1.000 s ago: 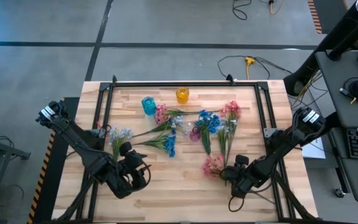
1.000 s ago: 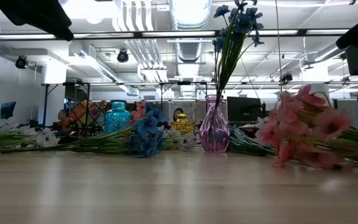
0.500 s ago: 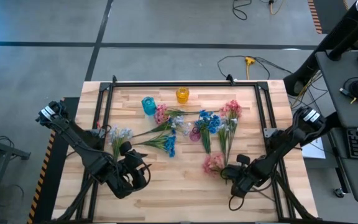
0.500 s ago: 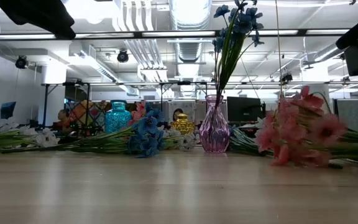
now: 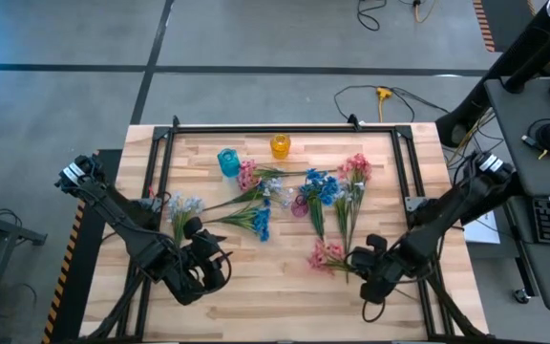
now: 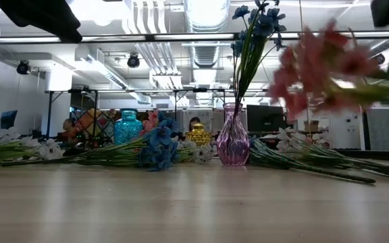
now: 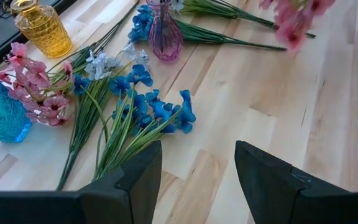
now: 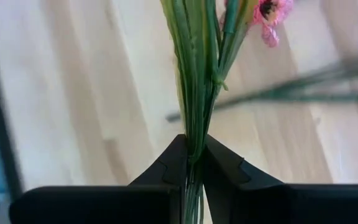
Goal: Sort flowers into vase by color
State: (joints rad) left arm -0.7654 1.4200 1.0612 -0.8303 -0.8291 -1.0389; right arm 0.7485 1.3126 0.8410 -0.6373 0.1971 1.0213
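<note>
A: High view, table first. Right gripper sat lower right of frame, its fingers pinched tight on the stems of a pink spray, blooms pointing left of it. Left gripper waited lower left, fingers spread apart, holding nothing.

B: Low view added height: the pink spray hung in the air at upper right, clear of the tabletop, which the overhead could not tell. Right wrist view showed the fingers closed against the green stems.

A: Vases next. Purple vase at centre held blue blooms upright. Blue vase and amber vase stood near the top edge.

B: Left wrist view showed loose blue flowers lying flat at frame centre, beyond the parted fingers.
</note>
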